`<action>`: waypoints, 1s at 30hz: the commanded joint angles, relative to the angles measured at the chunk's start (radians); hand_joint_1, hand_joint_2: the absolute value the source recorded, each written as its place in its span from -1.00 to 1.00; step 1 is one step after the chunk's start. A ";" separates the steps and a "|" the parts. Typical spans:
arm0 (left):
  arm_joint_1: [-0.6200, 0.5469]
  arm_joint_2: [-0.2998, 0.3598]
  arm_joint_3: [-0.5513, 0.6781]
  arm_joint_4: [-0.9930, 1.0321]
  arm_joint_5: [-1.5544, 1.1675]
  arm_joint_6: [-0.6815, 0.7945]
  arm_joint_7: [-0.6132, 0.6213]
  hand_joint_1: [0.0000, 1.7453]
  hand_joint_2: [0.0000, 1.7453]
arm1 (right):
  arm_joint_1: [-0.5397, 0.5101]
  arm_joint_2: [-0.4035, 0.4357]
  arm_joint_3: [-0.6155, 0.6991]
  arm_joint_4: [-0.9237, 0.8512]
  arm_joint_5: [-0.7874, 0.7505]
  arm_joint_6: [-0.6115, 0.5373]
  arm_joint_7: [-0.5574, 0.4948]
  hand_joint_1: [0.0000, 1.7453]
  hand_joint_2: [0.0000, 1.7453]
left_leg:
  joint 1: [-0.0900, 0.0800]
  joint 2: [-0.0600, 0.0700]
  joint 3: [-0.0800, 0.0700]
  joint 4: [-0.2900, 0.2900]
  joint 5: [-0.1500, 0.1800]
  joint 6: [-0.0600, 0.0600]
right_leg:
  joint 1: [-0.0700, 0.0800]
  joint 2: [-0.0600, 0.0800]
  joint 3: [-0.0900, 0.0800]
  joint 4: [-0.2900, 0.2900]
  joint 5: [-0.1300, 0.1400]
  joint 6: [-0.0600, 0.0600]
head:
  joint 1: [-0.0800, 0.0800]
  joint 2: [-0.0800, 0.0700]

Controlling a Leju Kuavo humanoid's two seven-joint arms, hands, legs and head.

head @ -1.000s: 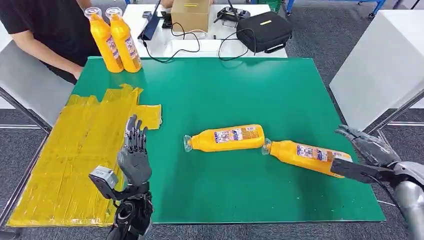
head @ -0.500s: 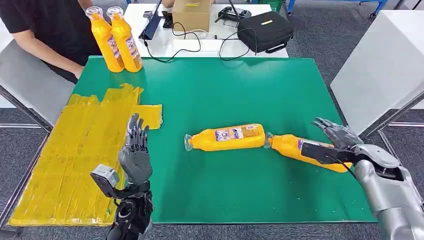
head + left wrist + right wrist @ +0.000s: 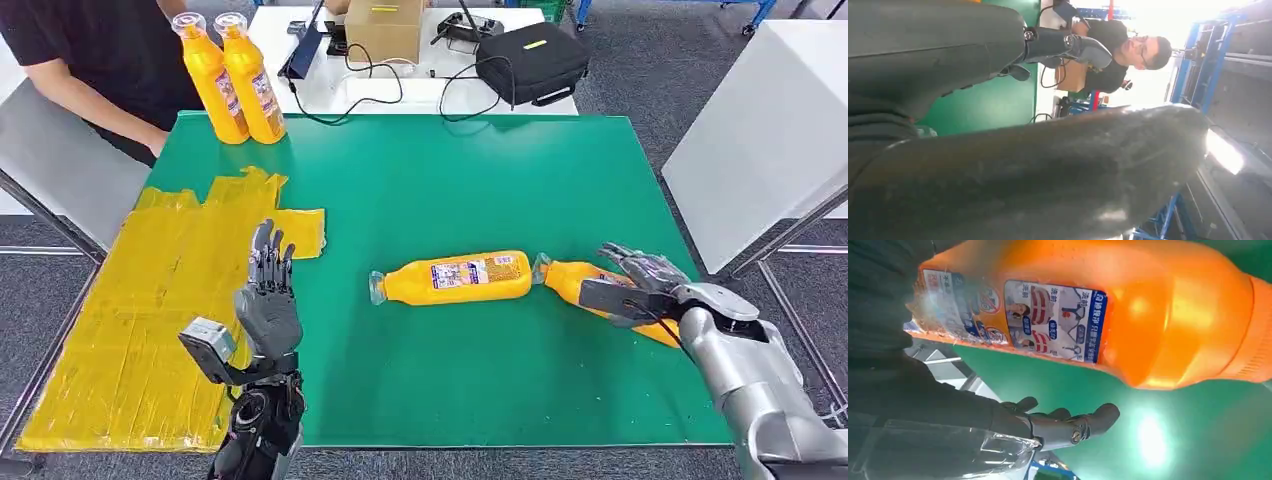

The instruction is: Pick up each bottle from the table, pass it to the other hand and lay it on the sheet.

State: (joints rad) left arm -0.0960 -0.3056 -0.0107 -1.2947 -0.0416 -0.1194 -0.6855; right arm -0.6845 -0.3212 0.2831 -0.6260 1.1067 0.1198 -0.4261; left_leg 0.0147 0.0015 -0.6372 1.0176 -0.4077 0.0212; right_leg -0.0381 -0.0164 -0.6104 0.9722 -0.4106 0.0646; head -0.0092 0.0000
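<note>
Note the green table (image 3: 450, 180): its near edge is bare. The yellow sheet (image 3: 140, 300) covers the left side up to the edge. Two bottles lie end to end right of centre: the left bottle (image 3: 455, 277) lies free, and the right bottle (image 3: 572, 281) sits under the right hand (image 3: 640, 285), fingers spread over it, further in than a second ago. Your left hand (image 3: 267, 300) stands upright, fingers apart, unchanged.

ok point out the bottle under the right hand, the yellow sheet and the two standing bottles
bottle under the right hand (image 3: 563, 281), head view, on its orange shoulder near the cap
yellow sheet (image 3: 140, 300), head view, on its bare middle
two standing bottles (image 3: 240, 88), head view, on the labelled bodies
</note>
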 commanded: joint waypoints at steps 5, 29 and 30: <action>-0.023 0.022 0.047 0.049 0.002 -0.003 -0.013 -1.00 -1.00 | -0.136 -0.083 0.106 0.163 0.055 0.077 0.028 -1.00 1.00 | -0.001 0.000 0.003 0.000 -0.001 0.000 | 0.000 0.001 0.003 0.001 -0.001 -0.004 | 0.000 0.000; -0.023 0.012 0.062 0.043 -0.018 -0.007 -0.013 -1.00 -1.00 | 0.197 -0.088 0.094 0.119 0.000 0.013 0.098 -0.96 1.00 | 0.003 -0.003 0.010 -0.003 -0.002 0.000 | 0.003 0.000 0.010 -0.006 -0.001 -0.005 | 0.000 0.000; -0.017 0.013 0.060 0.038 -0.021 -0.006 -0.013 -1.00 -1.00 | 0.261 -0.055 0.079 0.111 0.005 -0.014 0.115 -0.92 1.00 | 0.003 -0.003 0.009 -0.002 -0.002 -0.001 | 0.003 0.000 0.009 -0.004 -0.001 -0.004 | 0.000 0.000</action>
State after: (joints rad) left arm -0.0941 -0.3056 0.0362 -1.2928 -0.0603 -0.1263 -0.6855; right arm -0.5829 -0.5031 0.3437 -0.6031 1.1070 0.1697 -0.3422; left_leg 0.0155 -0.0007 -0.6340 1.0179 -0.4087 0.0209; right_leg -0.0372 -0.0175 -0.6081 0.9715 -0.4106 0.0649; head -0.0092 0.0000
